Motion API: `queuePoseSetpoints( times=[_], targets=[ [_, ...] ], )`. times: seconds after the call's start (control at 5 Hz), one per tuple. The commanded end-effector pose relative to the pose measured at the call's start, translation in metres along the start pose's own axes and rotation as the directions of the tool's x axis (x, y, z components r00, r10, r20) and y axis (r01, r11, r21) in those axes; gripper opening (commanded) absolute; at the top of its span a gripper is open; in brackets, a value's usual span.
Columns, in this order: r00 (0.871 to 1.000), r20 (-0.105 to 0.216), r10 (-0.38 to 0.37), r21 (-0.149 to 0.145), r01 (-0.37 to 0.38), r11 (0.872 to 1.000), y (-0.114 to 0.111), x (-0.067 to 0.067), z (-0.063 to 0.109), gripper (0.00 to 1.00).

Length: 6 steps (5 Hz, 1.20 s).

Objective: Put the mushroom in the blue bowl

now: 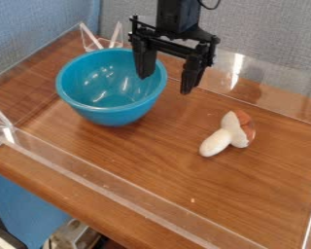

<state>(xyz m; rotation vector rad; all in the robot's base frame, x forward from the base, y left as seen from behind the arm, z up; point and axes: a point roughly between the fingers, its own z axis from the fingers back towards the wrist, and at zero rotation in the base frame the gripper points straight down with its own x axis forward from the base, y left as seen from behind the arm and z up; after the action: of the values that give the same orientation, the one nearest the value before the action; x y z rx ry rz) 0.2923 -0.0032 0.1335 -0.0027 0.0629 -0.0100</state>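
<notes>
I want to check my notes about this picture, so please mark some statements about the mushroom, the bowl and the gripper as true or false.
1. The mushroom lies on the table. True.
2. The bowl is upside down. False: its opening faces up.
3. The gripper is holding the mushroom. False: the mushroom lies apart from it.
4. The bowl is blue. True.

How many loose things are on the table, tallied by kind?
Bowls: 1, the blue bowl
Mushrooms: 1, the mushroom
Total: 2
</notes>
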Motion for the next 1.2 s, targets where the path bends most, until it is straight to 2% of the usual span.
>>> queuePoseSetpoints(
  times=[0.0, 0.2, 0.4, 0.8, 1.0],
  targets=[
    [0.999, 0.006, -0.038, 0.006, 0.038, 0.999, -0.008, 0.008, -0.006, 1.00],
    [0.994, 0.008, -0.105, 0.012, 0.105, 0.994, -0.020, 0.018, -0.018, 1.00],
    [0.983, 0.008, -0.183, 0.012, 0.182, 0.983, -0.037, 0.028, -0.030, 1.00],
    [0.951, 0.003, -0.310, 0.026, 0.310, 0.950, -0.071, 0.042, -0.055, 1.00],
    [0.938, 0.004, -0.345, 0.035, 0.345, 0.938, -0.075, 0.052, -0.067, 1.00]
  ],
)
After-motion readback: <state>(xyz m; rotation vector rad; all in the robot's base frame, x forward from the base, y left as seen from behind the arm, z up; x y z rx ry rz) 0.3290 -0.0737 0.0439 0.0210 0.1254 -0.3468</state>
